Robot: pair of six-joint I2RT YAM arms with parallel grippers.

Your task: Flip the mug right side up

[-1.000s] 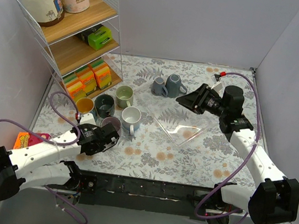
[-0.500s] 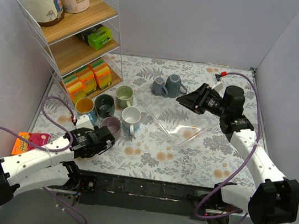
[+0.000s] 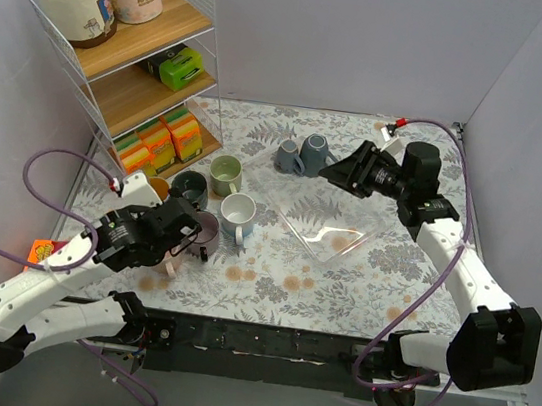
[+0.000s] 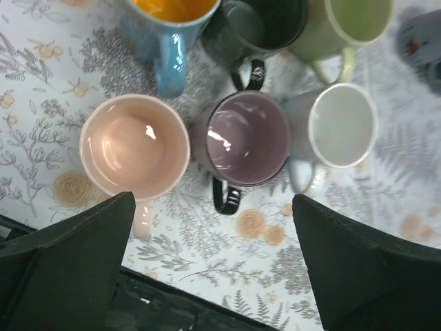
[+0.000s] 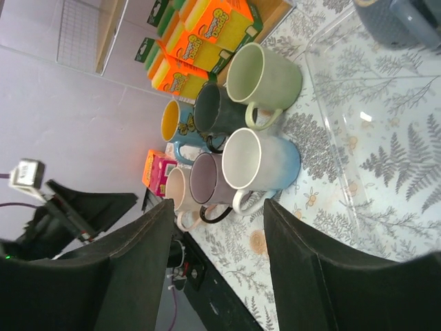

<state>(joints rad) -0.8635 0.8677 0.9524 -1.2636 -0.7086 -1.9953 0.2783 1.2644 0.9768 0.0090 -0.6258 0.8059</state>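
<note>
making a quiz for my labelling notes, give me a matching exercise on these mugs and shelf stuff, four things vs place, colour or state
Things:
1 purple mug
2 blue mug
3 grey mugs
4 sponge packs

Place, colour or state:
A yellow inside
B lowest shelf of the rack
C upside down
D between pink mug and white mug

Pairs: 1-D, 2-A, 3-C, 4-B

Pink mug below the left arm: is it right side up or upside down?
Right side up. The left wrist view looks straight down into the pink mug, showing its open rim and glossy, empty inside.
</note>
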